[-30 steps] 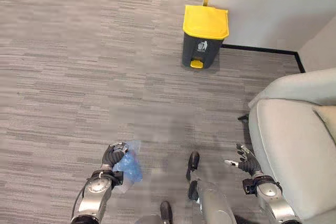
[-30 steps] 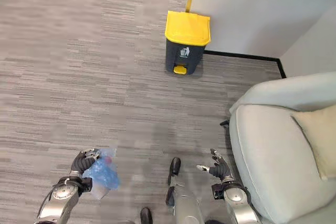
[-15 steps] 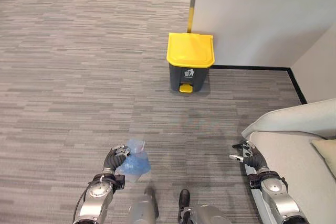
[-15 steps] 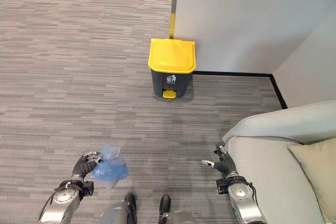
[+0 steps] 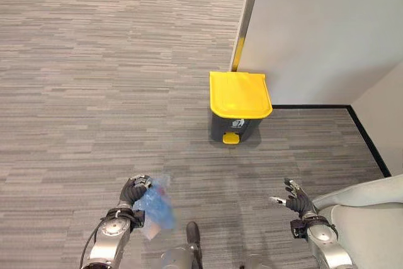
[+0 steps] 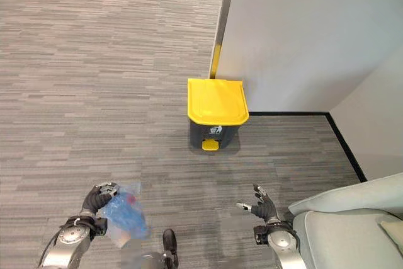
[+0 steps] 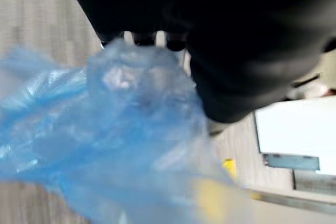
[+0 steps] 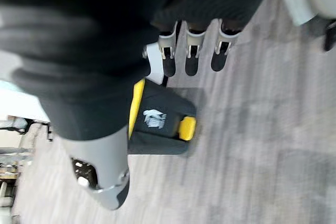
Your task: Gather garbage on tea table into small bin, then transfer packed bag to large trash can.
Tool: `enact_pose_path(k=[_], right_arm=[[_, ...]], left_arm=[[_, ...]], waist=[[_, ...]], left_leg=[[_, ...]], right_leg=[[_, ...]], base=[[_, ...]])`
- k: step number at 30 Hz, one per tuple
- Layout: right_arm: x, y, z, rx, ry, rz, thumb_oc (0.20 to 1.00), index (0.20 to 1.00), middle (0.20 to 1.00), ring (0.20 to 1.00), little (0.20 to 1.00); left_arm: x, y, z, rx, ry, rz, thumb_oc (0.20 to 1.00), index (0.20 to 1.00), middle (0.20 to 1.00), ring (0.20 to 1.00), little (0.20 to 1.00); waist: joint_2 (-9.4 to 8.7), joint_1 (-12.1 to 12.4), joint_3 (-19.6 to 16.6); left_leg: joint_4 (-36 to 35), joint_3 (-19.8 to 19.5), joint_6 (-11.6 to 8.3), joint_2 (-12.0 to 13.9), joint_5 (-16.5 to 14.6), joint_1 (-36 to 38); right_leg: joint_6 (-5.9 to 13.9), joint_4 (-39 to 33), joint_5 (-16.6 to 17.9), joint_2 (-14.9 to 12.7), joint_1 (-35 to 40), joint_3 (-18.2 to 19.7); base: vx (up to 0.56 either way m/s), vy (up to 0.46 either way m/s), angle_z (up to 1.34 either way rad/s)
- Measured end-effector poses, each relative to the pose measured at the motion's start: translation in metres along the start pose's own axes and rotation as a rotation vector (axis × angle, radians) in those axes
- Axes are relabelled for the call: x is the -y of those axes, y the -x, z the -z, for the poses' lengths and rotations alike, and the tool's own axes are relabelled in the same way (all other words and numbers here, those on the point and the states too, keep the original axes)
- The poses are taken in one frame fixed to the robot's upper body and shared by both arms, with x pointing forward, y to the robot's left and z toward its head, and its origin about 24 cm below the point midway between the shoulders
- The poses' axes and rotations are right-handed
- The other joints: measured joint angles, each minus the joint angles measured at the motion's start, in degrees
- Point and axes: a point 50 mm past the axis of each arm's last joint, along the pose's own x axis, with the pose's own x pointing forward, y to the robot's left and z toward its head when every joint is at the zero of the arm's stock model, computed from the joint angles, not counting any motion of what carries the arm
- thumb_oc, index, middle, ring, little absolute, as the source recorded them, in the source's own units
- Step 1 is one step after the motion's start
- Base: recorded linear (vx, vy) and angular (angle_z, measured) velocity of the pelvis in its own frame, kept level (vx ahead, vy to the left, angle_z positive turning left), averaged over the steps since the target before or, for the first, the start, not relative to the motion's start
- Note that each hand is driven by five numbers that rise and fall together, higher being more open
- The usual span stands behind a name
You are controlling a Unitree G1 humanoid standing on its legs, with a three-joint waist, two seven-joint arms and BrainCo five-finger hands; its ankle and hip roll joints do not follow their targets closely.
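Note:
A packed blue plastic bag (image 5: pixel 154 208) hangs from my left hand (image 5: pixel 132 191) at the lower left, the fingers curled round its gathered top; the bag (image 7: pixel 100 145) looms close in the left wrist view. The large trash can (image 5: pixel 238 108), dark grey with a shut yellow lid and a yellow pedal, stands on the carpet ahead against the wall's corner, well beyond both hands. My right hand (image 5: pixel 293 199) hovers at the lower right with its fingers spread and nothing in it. The trash can (image 8: pixel 160 121) also appears past the fingers (image 8: pixel 190 56) in the right wrist view.
A light grey sofa (image 5: pixel 368 209) fills the lower right corner, close to my right arm. A white wall (image 5: pixel 321 29) with a dark skirting strip runs behind the can. Grey striped carpet (image 5: pixel 94 92) stretches open to the left and ahead.
The whole picture has shifted as the camera moved; the trash can now sits lower and the sofa further right. The bag stays held in my left hand, hanging lower. The right hand remains open.

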Motion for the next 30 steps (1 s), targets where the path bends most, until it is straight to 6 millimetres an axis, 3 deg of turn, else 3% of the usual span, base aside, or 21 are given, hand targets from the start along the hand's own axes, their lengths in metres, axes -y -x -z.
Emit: enact_pose_path(k=[3,4,5,8,9,10,12,13,14,15,16,18,19,20,21,25,26,27,28,29,30], right_arm=[[-0.001,-0.001,-0.002,0.009,0.001,-0.006,1.0,1.0,1.0,1.0,1.0],[0.0,0.002,0.001,0.001,0.009,-0.007,1.0,1.0,1.0,1.0,1.0],[0.001,0.002,0.0,0.0,0.013,-0.007,1.0,1.0,1.0,1.0,1.0],[0.003,0.006,0.008,-0.025,0.012,-0.001,1.0,1.0,1.0,1.0,1.0],[0.003,0.007,0.012,-0.042,0.011,0.001,1.0,1.0,1.0,1.0,1.0],[0.003,0.008,0.016,-0.059,0.011,0.001,1.0,1.0,1.0,1.0,1.0],[0.004,0.014,0.027,-0.096,0.01,0.005,1.0,1.0,1.0,1.0,1.0],[0.005,0.015,0.03,-0.107,0.011,0.006,1.0,1.0,1.0,1.0,1.0],[0.006,0.013,0.032,-0.12,0.015,0.009,1.0,1.0,1.0,1.0,1.0],[0.01,0.017,0.039,-0.145,0.01,0.023,1.0,1.0,1.0,1.0,1.0],[0.014,0.016,0.039,-0.146,0.022,0.026,1.0,1.0,1.0,1.0,1.0],[0.024,0.012,0.029,-0.114,0.031,0.051,1.0,1.0,1.0,1.0,1.0],[0.029,0.008,0.022,-0.089,0.043,0.059,1.0,1.0,1.0,1.0,1.0],[0.035,0.006,0.016,-0.071,0.057,0.073,1.0,1.0,1.0,1.0,1.0],[0.037,0.005,0.014,-0.061,0.06,0.08,1.0,1.0,1.0,1.0,1.0],[0.035,0.005,0.013,-0.055,0.06,0.078,1.0,1.0,1.0,1.0,1.0],[0.033,0.006,0.015,-0.063,0.061,0.072,1.0,1.0,1.0,1.0,1.0],[0.033,0.006,0.016,-0.067,0.06,0.072,1.0,1.0,1.0,1.0,1.0],[0.033,0.006,0.017,-0.072,0.06,0.072,1.0,1.0,1.0,1.0,1.0],[0.033,0.008,0.02,-0.081,0.06,0.077,1.0,1.0,1.0,1.0,1.0],[0.033,0.01,0.024,-0.096,0.06,0.077,1.0,1.0,1.0,1.0,1.0]], left_arm=[[-0.001,0.002,0.003,-0.01,-0.002,-0.002,0.2,0.2,0.2,0.2,0.2],[0.0,0.001,0.001,0.001,0.005,-0.003,0.2,0.2,0.2,0.2,0.2],[-0.002,0.003,0.006,-0.018,0.001,-0.009,0.2,0.2,0.2,0.2,0.2],[0.001,0.007,0.013,-0.038,0.021,-0.014,0.2,0.2,0.2,0.2,0.2],[0.002,0.008,0.014,-0.046,0.019,-0.008,0.2,0.2,0.2,0.2,0.2],[0.003,0.008,0.015,-0.046,0.027,-0.007,0.2,0.2,0.2,0.2,0.2],[0.007,0.007,0.013,-0.038,0.027,0.01,0.2,0.2,0.2,0.2,0.2],[0.01,0.008,0.014,-0.039,0.032,0.018,0.2,0.2,0.2,0.2,0.2],[0.013,0.01,0.017,-0.05,0.047,0.018,0.2,0.2,0.2,0.2,0.2],[0.017,0.012,0.018,-0.051,0.044,0.038,0.2,0.2,0.2,0.2,0.2],[0.019,0.013,0.021,-0.061,0.055,0.039,0.2,0.2,0.2,0.2,0.2],[0.024,0.014,0.023,-0.069,0.051,0.058,0.2,0.2,0.2,0.2,0.2],[0.027,0.015,0.023,-0.07,0.051,0.068,0.2,0.2,0.2,0.2,0.2],[0.03,0.014,0.023,-0.068,0.054,0.081,0.2,0.2,0.2,0.2,0.2],[0.03,0.014,0.021,-0.063,0.055,0.086,0.2,0.2,0.2,0.2,0.2],[0.032,0.011,0.013,-0.033,0.058,0.096,0.2,0.2,0.2,0.2,0.2],[0.033,0.01,0.011,-0.025,0.06,0.095,0.2,0.2,0.2,0.2,0.2],[0.032,0.01,0.012,-0.029,0.06,0.093,0.2,0.2,0.2,0.2,0.2],[0.032,0.011,0.014,-0.037,0.06,0.092,0.2,0.2,0.2,0.2,0.2],[0.033,0.011,0.014,-0.036,0.066,0.091,0.2,0.2,0.2,0.2,0.2],[0.034,0.01,0.012,-0.029,0.069,0.088,0.2,0.2,0.2,0.2,0.2]], waist=[[0.34,-0.3,0.2],[0.84,-1.3,0.4],[0.26,-1.2,0.3],[0.42,-1.7,0.5],[0.53,-2.4,0.8],[-0.14,-2.5,0.6],[-0.27,-3.3,0.6],[-0.14,-3.2,0.5],[0.82,-3.1,0.6],[1.5,-3.0,0.2],[2.76,-3.0,0.2],[2.5,-2.7,0.0],[2.39,-2.5,0.0],[2.0,-2.9,0.0],[1.17,-2.7,0.2],[0.03,-2.7,0.7],[-0.23,-2.2,0.8],[0.1,-1.6,1.0],[0.47,-1.6,1.1],[1.02,-1.8,0.9],[1.11,-1.7,0.9]], left_leg=[[-1.8,2.1,-0.27,-0.2,-0.2,3.0],[-1.7,2.1,-1.77,0.1,-2.7,3.3],[-1.8,3.1,-1.54,-0.1,-2.7,4.4],[-0.7,2.9,-2.7,0.2,-5.8,5.2],[0.1,2.7,-2.62,0.1,-5.8,6.0],[0.6,1.2,-4.13,-0.2,-7.0,6.4],[1.3,-0.8,-4.17,-0.2,-7.4,7.8],[1.3,-1.3,-5.0,0.4,-7.9,8.8],[2.0,-2.1,-6.86,1.9,-8.8,10.0],[7.4,-2.4,-8.29,4.8,-10.6,9.1],[9.4,-2.6,-9.62,6.9,-11.5,9.2],[15.8,-2.4,-9.09,8.9,-10.6,7.1],[18.3,-2.6,-9.01,9.4,-10.5,6.0],[20.1,-4.8,-9.47,9.3,-11.2,3.9],[17.6,-5.6,-9.74,8.5,-11.2,3.5],[10.8,-5.6,-11.19,9.1,-9.0,-2.1],[6.5,-6.5,-11.65,9.1,-7.0,-2.5],[4.7,-7.2,-11.85,9.7,-4.8,-3.1],[5.2,-7.4,-11.77,10.4,-3.3,-3.8],[3.4,-9.0,-12.9,10.9,-1.4,-4.6],[1.8,-9.9,-12.73,11.5,-0.1,-4.2]], right_leg=[[-0.36,-7.9,0.4,0.3,-4.6,-3.2],[-0.35,-10.0,0.6,0.3,-6.9,-4.4],[-0.89,-16.1,4.3,0.4,-9.3,-6.3],[0.13,-23.5,9.9,0.2,-11.9,-8.7],[0.07,-28.7,13.9,0.0,-11.9,-8.5],[0.08,-29.7,14.7,0.4,-11.4,-7.2],[-1.5,-32.3,16.9,0.2,-8.5,-6.7],[-2.14,-32.4,20.3,1.1,-7.1,-6.6],[-3.67,-30.6,19.4,1.9,-6.2,-7.9],[-5.43,-30.0,19.0,3.6,-4.8,-9.8],[-6.02,-29.5,16.5,4.6,-3.8,-10.9],[-7.6,-30.4,15.7,6.3,-1.9,-10.8],[-9.44,-30.4,16.5,6.7,-1.3,-10.4],[-10.55,-32.6,15.6,7.6,0.0,-9.9],[-10.91,-33.9,17.9,7.7,0.9,-9.6],[-9.77,-40.5,17.5,10.2,5.8,-8.9],[-9.53,-42.1,18.2,11.0,7.0,-8.5],[-11.31,-42.3,19.5,11.7,7.5,-8.8],[-11.45,-42.5,19.5,12.3,8.3,-9.0],[-9.75,-44.3,18.0,13.1,10.3,-8.5],[-9.64,-44.4,17.9,13.5,10.8,-8.2]], base=[[0.28,0.021,-0.28],[0.3,-0.081,-0.12],[0.39,-0.114,-0.08],[0.27,-0.146,-0.1],[0.44,-0.287,0.14],[0.33,-0.228,0.52],[0.3,-0.236,0.62],[0.3,-0.246,0.42],[0.25,-0.207,0.35],[0.23,-0.179,0.34],[0.23,-0.179,0.25],[0.16,-0.073,-0.08],[0.21,-0.077,-0.16],[0.16,-0.039,-0.18],[0.1,-0.024,-0.12],[0.17,0.049,-0.16],[0.08,0.043,-0.45],[0.17,0.106,-0.6],[0.3,0.238,-0.43],[0.22,0.194,-0.24],[0.21,0.195,-0.17]])
